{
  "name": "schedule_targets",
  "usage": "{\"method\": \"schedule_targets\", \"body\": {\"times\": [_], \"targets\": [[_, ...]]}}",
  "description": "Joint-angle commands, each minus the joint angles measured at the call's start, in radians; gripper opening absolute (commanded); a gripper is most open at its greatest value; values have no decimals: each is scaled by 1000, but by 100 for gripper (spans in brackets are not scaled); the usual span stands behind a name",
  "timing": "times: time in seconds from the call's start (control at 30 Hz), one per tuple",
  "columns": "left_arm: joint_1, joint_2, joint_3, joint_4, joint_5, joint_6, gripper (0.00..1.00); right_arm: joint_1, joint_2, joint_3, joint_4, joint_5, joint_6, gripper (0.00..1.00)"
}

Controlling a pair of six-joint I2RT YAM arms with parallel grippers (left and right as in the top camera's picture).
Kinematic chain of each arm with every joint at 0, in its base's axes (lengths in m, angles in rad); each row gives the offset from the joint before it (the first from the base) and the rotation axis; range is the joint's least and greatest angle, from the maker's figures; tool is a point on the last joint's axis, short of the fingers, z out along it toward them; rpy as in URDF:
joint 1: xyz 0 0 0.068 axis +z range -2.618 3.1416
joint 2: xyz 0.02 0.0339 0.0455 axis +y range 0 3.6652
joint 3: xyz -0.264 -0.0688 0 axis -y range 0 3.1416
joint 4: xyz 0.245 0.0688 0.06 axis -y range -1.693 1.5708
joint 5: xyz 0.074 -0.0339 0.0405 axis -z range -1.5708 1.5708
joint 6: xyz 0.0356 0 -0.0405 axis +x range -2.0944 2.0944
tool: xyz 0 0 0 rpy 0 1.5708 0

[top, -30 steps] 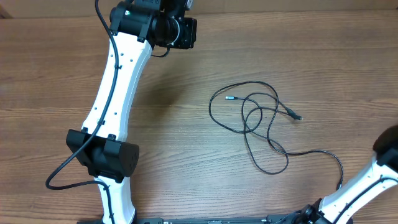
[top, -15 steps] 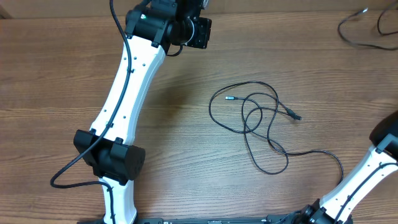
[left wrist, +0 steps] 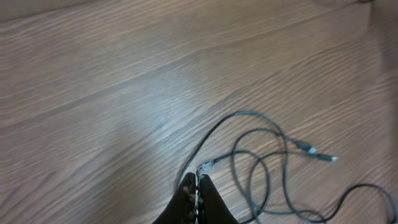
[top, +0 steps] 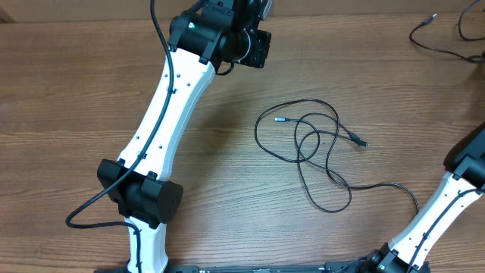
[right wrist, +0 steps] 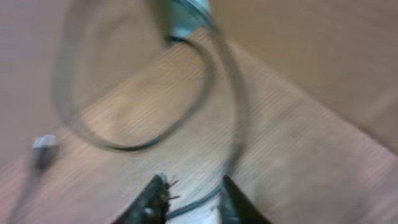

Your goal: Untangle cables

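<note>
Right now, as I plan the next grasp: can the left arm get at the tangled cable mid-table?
Probably yes. The cable lies just ahead of the shut left gripper, with nothing between them; it would need to open first.

No writing, label, brand, number or sign can be read in any view: not on the arms (top: 163,129), not on the cables (top: 318,152), not on the wooden table (top: 61,98). The right wrist view is blurred.
</note>
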Motion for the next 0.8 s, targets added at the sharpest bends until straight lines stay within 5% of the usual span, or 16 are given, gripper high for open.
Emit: {"method": "schedule_targets", "body": {"times": [0.0, 0.03, 0.17, 0.37, 0.53, 0.6, 0.67, 0.77], "targets": [[3, -29, 16, -27, -58, 64, 4, 14, -196, 29, -25, -225, 23, 33], [3, -28, 16, -31, -59, 79, 4, 13, -217, 29, -55, -264, 23, 34], [4, -28, 16, -24, -62, 113, 4, 14, -256, 29, -157, -400, 117, 4], [5, -28, 16, -30, -85, 124, 4, 39, -251, 20, -456, -282, 601, 9], [5, -27, 16, -36, -85, 154, 4, 102, -251, -27, -507, -204, 786, 7], [5, -27, 16, -34, -85, 166, 4, 145, -251, -54, -426, -200, 771, 17], [5, -27, 16, -36, -85, 169, 4, 194, -249, -81, -337, -165, 726, 40], [4, -27, 16, -41, -88, 177, 4, 282, -240, -123, -189, -81, 514, 58]]}}
